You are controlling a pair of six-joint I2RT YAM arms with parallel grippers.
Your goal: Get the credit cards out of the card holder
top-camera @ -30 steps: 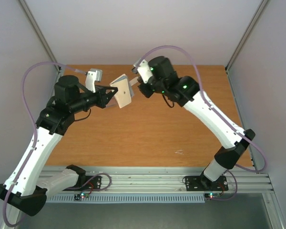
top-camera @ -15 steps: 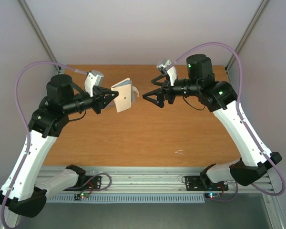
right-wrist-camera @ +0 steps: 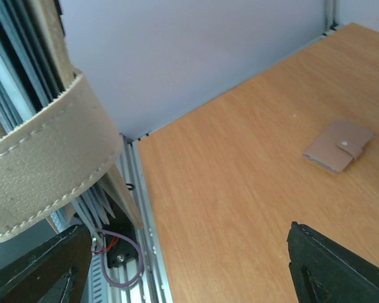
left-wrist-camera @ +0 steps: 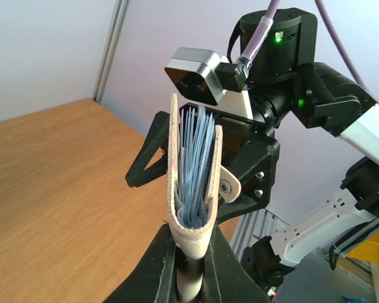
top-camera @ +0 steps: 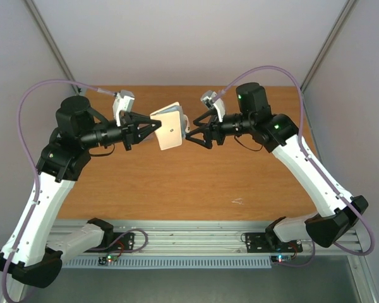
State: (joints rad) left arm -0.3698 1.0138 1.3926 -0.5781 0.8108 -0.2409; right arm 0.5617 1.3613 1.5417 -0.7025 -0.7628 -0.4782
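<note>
My left gripper [top-camera: 153, 129] is shut on the folded spine of the card holder [top-camera: 168, 128], a beige bifold with pale blue leaves inside, and holds it in the air above the table. In the left wrist view the card holder [left-wrist-camera: 192, 170] stands on edge in my left gripper [left-wrist-camera: 192, 252], its open side up and pale blue pocket leaves showing. The credit cards are hidden inside. My right gripper [top-camera: 191, 132] is open at the holder's free edge, with the holder off to one side of the fingers. Its wrist view shows the beige strap [right-wrist-camera: 47, 167] close by and my right gripper [right-wrist-camera: 188, 249] spread wide.
A small mauve-brown pouch [right-wrist-camera: 338, 146] lies flat on the wooden table [top-camera: 177, 189], apart from both arms. A small white mark [top-camera: 238, 202] is on the table near the front. Aluminium rails [top-camera: 196, 237] run along the near edge.
My right gripper was shut at the holder's edge, opened and drew back to the right, then returned open to the holder. The left arm shifted the holder slightly right.
</note>
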